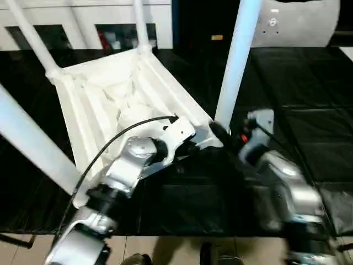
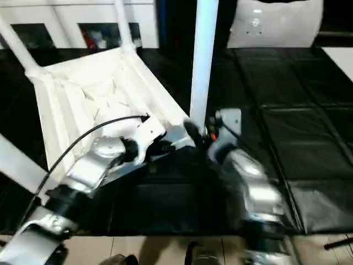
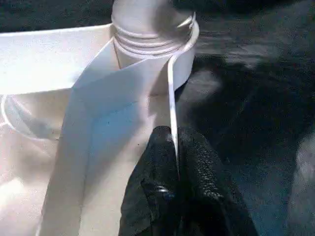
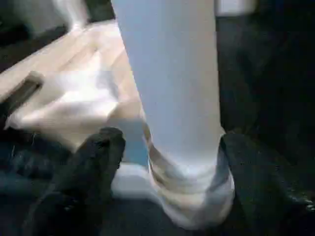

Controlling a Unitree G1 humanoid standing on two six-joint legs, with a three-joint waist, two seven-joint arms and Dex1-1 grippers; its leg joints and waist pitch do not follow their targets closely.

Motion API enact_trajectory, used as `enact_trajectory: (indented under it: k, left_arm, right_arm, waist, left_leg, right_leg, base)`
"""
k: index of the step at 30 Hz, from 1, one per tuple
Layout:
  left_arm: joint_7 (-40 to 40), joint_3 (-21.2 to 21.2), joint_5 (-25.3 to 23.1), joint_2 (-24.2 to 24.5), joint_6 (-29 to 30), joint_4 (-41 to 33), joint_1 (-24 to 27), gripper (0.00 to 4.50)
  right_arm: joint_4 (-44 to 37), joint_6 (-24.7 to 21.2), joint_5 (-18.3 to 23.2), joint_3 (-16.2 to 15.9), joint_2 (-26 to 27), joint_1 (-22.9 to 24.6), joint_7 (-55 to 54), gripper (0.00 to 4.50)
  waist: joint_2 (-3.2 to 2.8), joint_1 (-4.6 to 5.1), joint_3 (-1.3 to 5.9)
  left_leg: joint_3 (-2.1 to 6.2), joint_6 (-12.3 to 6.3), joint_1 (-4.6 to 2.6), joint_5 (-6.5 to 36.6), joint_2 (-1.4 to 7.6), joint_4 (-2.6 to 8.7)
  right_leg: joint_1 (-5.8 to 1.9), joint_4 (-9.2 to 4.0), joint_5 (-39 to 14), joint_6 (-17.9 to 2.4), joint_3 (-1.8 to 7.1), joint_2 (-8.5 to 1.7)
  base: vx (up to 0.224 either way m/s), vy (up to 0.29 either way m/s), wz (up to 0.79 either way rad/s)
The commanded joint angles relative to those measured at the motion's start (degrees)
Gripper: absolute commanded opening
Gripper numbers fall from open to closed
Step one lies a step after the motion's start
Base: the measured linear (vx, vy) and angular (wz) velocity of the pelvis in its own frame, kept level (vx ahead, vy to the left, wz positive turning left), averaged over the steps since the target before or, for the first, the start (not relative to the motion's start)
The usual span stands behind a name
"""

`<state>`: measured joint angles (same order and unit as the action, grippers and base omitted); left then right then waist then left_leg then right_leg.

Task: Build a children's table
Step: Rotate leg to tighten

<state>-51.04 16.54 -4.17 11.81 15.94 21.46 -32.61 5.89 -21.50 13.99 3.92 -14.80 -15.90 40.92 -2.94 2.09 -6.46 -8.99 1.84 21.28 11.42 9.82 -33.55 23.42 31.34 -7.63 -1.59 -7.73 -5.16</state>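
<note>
The children's table lies upside down on a black mat, its ribbed white underside (image 1: pixel 110 105) facing up. Legs stand in its corner sockets: one at the near right (image 1: pixel 234 61), one at the near left (image 1: pixel 33 143), two at the back (image 1: pixel 140 25). My left gripper (image 1: pixel 190 144) is shut on the thin rim wall (image 3: pixel 171 88) beside the near-right socket (image 3: pixel 184 54). My right gripper (image 4: pixel 172 147) is open around the base of the near-right leg (image 4: pixel 167 73), one finger (image 4: pixel 101 147) clear of it on one side and the other (image 4: pixel 246 157) close on the far side.
The black mat (image 1: pixel 309 132) runs to the right and front of the table top. White cabinets (image 1: pixel 83 16) line the back, and a white moulded piece (image 1: pixel 298 22) stands at the back right. The work surface ends at its front edge (image 1: pixel 182 234) above tan floor.
</note>
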Motion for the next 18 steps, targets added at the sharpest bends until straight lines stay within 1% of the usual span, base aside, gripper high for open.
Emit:
enact_trajectory:
  k: [1,2,3,4,5,6,7,8,9,10,11,12,13,14,15,17,18]
  left_arm:
    - [-4.8,0.5,2.4,0.8,-4.4,-2.2,0.8,0.0]
    - [-8.9,0.9,3.6,2.7,-5.7,-2.9,1.9,0.0]
    - [-9.5,1.0,3.8,3.0,-5.9,-3.0,2.0,0.0]
    - [-10.8,1.2,4.1,3.5,-6.4,-3.3,2.2,0.0]
    - [-10.8,1.2,4.1,3.5,-6.4,-3.3,2.2,0.0]
    - [-14.2,2.0,4.7,5.3,-7.9,-3.6,2.6,0.0]
    - [-14.9,2.2,4.7,5.8,-8.2,-3.6,2.7,0.0]
    - [-16.2,2.6,4.8,6.7,-8.8,-3.6,2.7,0.0]
    - [-18.0,3.1,5.0,7.9,-9.4,-3.5,2.6,0.0]
    - [-19.8,3.5,5.2,8.9,-10.4,-3.4,2.4,0.0]
    - [-19.8,3.5,5.2,8.9,-10.4,-3.4,2.4,0.0]
    - [-21.3,3.8,5.2,9.7,-11.1,-3.0,2.2,0.0]
    - [-21.5,3.9,5.2,9.9,-11.3,-2.9,2.1,0.0]
    - [-22.4,4.1,5.2,10.4,-11.8,-2.7,1.9,0.0]
    - [-24.4,4.6,4.9,11.4,-13.1,-1.9,1.3,0.0]
    - [-25.2,4.7,4.7,11.6,-13.6,-1.5,1.1,0.0]
    - [-26.2,4.9,4.6,11.8,-14.2,-1.1,0.8,0.0]
  right_arm:
    - [0.9,1.4,1.3,-0.9,-1.0,-0.8,4.9,3.91]
    - [2.2,3.1,1.5,-1.0,-4.1,-1.7,9.5,4.0]
    - [2.3,3.3,1.6,-1.0,-4.4,-1.8,10.0,4.0]
    - [2.6,3.9,1.7,-1.1,-5.2,-2.0,11.3,4.0]
    - [2.6,3.9,1.7,-1.1,-5.2,-2.0,11.3,4.0]
    - [3.5,5.2,2.8,-1.6,-7.7,-2.6,16.4,4.0]
    - [3.8,5.5,3.2,-1.7,-8.5,-2.8,18.0,4.0]
    - [4.3,6.0,4.0,-2.2,-9.8,-3.1,20.9,4.0]
    - [4.7,6.3,4.7,-3.1,-11.6,-3.4,25.1,4.0]
    - [5.2,6.3,5.2,-4.1,-13.1,-3.9,29.1,4.0]
    - [5.2,6.3,5.2,-4.1,-13.1,-3.9,29.1,4.0]
    - [6.0,6.0,5.6,-4.7,-14.1,-4.6,32.3,4.0]
    - [6.2,5.9,5.6,-4.8,-14.3,-4.8,32.9,4.0]
    - [6.8,5.8,5.7,-5.3,-14.9,-5.4,34.8,3.84]
    - [8.8,5.7,5.7,-6.9,-16.1,-7.1,39.1,3.74]
    - [9.6,5.9,5.7,-7.6,-16.5,-7.8,40.6,3.74]
    - [10.8,6.3,5.3,-8.6,-16.5,-8.8,41.9,3.66]
  waist:
    - [1.29,-0.65,4.86]
    - [1.33,-0.75,5.01]
    - [1.25,-1.02,5.06]
    - [1.35,-1.43,5.05]
    - [1.31,-1.54,5.01]
    - [1.54,-1.75,4.88]
    - [1.54,-1.75,4.88]
    - [1.35,-2.19,4.94]
    - [1.36,-2.84,4.96]
    - [1.52,-2.85,4.95]
    - [1.46,-2.95,4.98]
    - [1.23,-3.11,4.96]
    - [1.35,-3.19,4.96]
    - [1.37,-3.29,4.98]
    - [1.34,-3.49,5.04]
    - [1.36,-3.8,5.12]
    - [1.35,-4.12,5.14]
  left_leg:
    - [0.75,-8.66,0.61,5.9,2.66,3.02]
    - [0.64,-9.27,0.61,4.8,2.66,2.9]
    - [0.61,-9.48,0.54,4.5,2.59,2.81]
    - [0.46,-9.59,0.5,4.1,2.61,2.65]
    - [0.46,-9.61,0.58,3.8,2.69,2.71]
    - [0.41,-9.52,0.33,4.4,2.87,2.81]
    - [0.41,-9.52,0.33,4.4,2.87,2.81]
    - [0.44,-9.36,0.04,5.2,3.01,2.8]
    - [0.41,-9.32,-0.16,5.5,3.22,2.82]
    - [0.32,-9.34,-0.24,5.6,3.25,2.84]
    - [0.39,-9.33,-0.18,5.7,3.26,2.84]
    - [0.36,-9.32,-0.17,5.5,3.41,2.9]
    - [0.32,-9.1,-0.12,6.1,3.44,2.88]
    - [0.24,-8.94,-0.18,6.4,3.42,2.86]
    - [0.18,-8.67,-0.28,6.9,3.43,2.85]
    - [0.07,-8.21,-0.29,7.0,3.4,2.8]
    - [-0.04,-7.88,-0.5,7.3,3.45,2.78]
  right_leg:
    - [-4.12,-3.23,-17.5,-9.8,3.51,-4.18]
    - [-4.09,-2.97,-16.4,-10.5,3.5,-4.09]
    - [-4.04,-2.99,-16.4,-10.6,3.49,-4.1]
    - [-3.86,-2.81,-16.7,-10.9,3.65,-4.08]
    - [-3.87,-2.67,-16.7,-10.9,3.7,-4.03]
    - [-3.6,-2.89,-18.3,-10.6,3.57,-3.85]
    - [-3.6,-2.89,-18.3,-10.6,3.57,-3.85]
    - [-3.59,-2.86,-19.1,-10.6,3.62,-3.93]
    - [-3.47,-2.69,-18.8,-10.8,3.77,-3.9]
    - [-3.4,-2.66,-18.5,-11.0,3.88,-3.82]
    - [-3.47,-2.4,-18.2,-11.3,3.83,-3.75]
    - [-3.4,-2.28,-17.6,-11.5,3.89,-3.68]
    - [-3.44,-2.3,-17.8,-11.7,3.88,-3.71]
    - [-3.43,-2.31,-18.0,-11.7,3.9,-3.73]
    - [-3.42,-2.32,-18.6,-11.9,3.92,-3.79]
    - [-3.41,-2.29,-18.8,-12.0,4.01,-3.76]
    - [-3.23,-2.33,-19.1,-12.0,4.12,-3.84]
  base:
    - [0.0,0.0,0.0]
    - [0.0,0.0,0.0]
    - [0.0,0.0,0.0]
    - [0.0,0.0,0.0]
    - [0.0,0.0,0.0]
    - [0.0,0.0,0.0]
    - [0.0,0.0,0.0]
    - [0.0,0.0,0.0]
    - [0.0,0.0,0.0]
    - [0.0,0.0,0.0]
    - [0.0,0.0,0.0]
    - [0.0,0.0,0.0]
    - [0.0,0.0,0.0]
    - [0.0,0.0,0.0]
    - [0.0,0.0,0.0]
    - [0.0,0.0,0.0]
    - [0.0,0.0,0.0]
